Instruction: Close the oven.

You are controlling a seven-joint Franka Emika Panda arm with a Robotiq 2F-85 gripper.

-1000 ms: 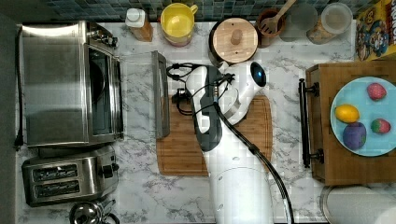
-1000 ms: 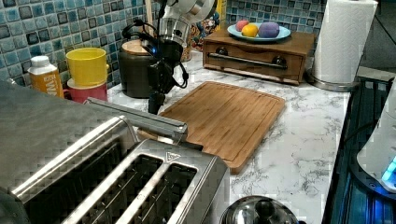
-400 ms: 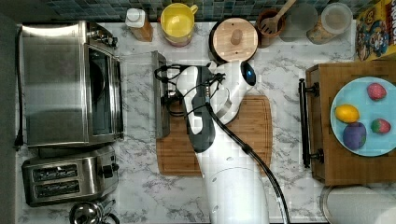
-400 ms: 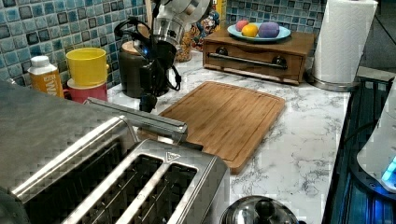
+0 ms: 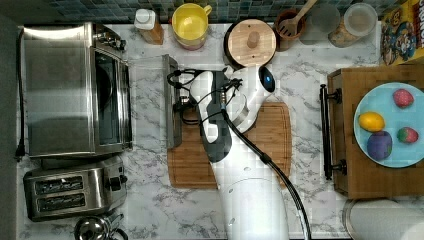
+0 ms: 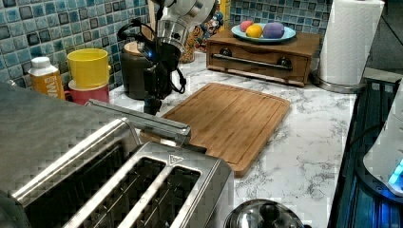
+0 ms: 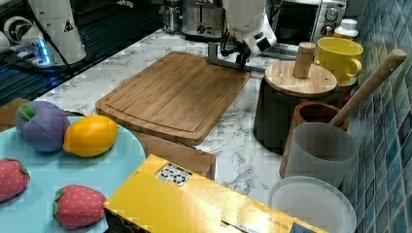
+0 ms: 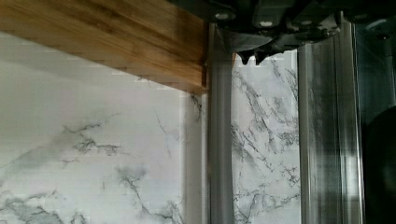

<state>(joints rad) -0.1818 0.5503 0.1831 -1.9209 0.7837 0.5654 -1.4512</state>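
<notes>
The oven (image 5: 60, 90) stands at the top view's left, a steel box with its glass door (image 5: 147, 100) dropped flat over the marble. The door's metal bar handle (image 5: 172, 102) lies along the edge of the wooden cutting board (image 5: 260, 145). My gripper (image 5: 181, 103) hangs right at that handle, on the board side. In the wrist view its fingertips (image 8: 246, 55) sit shut together, holding nothing, just above the strip between the handle bar (image 8: 219, 140) and the door's steel edge (image 8: 329, 140). The left view has the gripper (image 6: 151, 102) just above the handle (image 6: 142, 121).
A two-slot toaster (image 5: 75, 187) sits beside the oven. Behind the gripper stand a dark jar with a wooden lid (image 5: 250, 42), a yellow mug (image 5: 190, 25) and a bottle (image 5: 148, 25). A wooden box bearing a fruit plate (image 5: 390, 125) is at the top view's right.
The arm has shifted slightly toward the top view's left, bringing the gripper closer to the door handle. The door still lies flat.
</notes>
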